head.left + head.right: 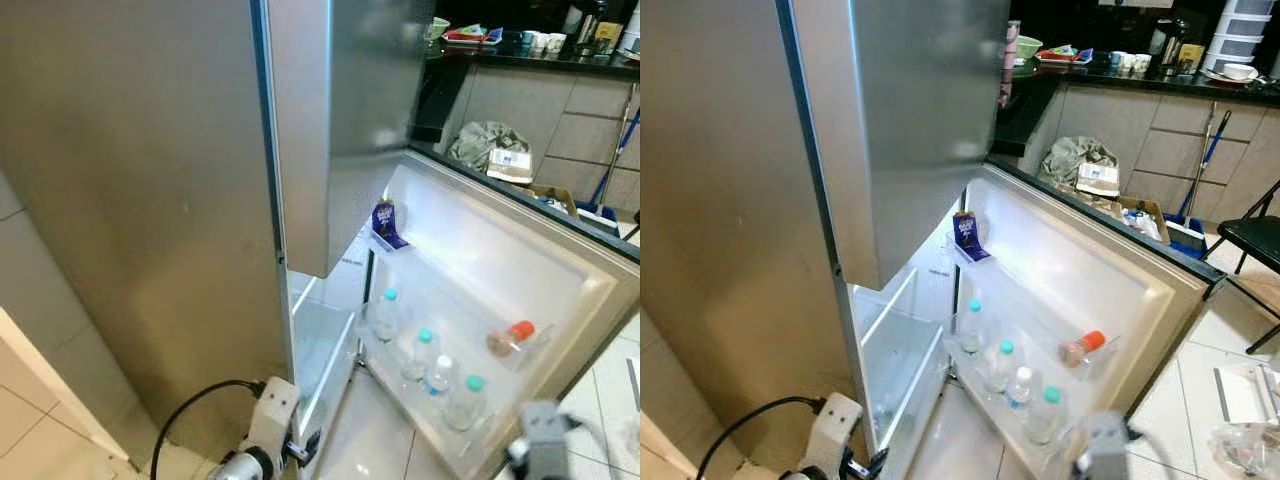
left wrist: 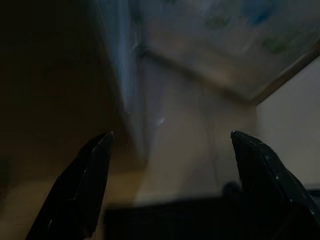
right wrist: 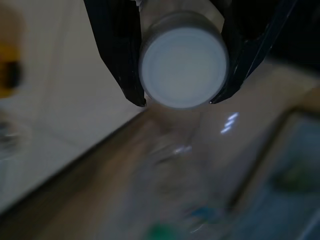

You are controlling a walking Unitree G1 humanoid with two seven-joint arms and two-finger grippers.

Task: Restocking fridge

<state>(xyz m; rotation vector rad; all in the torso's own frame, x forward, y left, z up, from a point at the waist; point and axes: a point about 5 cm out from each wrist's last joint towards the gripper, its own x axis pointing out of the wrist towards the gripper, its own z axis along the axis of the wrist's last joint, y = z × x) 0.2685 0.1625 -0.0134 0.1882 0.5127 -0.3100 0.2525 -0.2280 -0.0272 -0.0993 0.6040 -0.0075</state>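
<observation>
The steel fridge point(image 1: 140, 200) stands with its lower door point(image 1: 500, 260) swung wide to the right. The door's bottom shelf holds several clear water bottles point(image 1: 425, 355) with teal or white caps. An orange-capped bottle point(image 1: 510, 338) lies on the shelf above them, and a blue carton point(image 1: 384, 222) sits there too. In the right wrist view my right gripper point(image 3: 177, 102) is shut on a clear bottle with a white cap point(image 3: 183, 67). My right arm point(image 1: 545, 440) is low, in front of the door shelf. My left gripper point(image 2: 170, 145) is open with nothing between its fingers, near the fridge's lower edge.
A clear drawer point(image 1: 320, 350) sits inside the fridge's lower compartment. A dark counter point(image 1: 1120, 75) with dishes runs along the back, with a bag point(image 1: 1080, 165) and a broom point(image 1: 1200, 170) below it. A black chair point(image 1: 1250, 235) stands at the right. A black cable point(image 1: 190, 405) loops by my left arm.
</observation>
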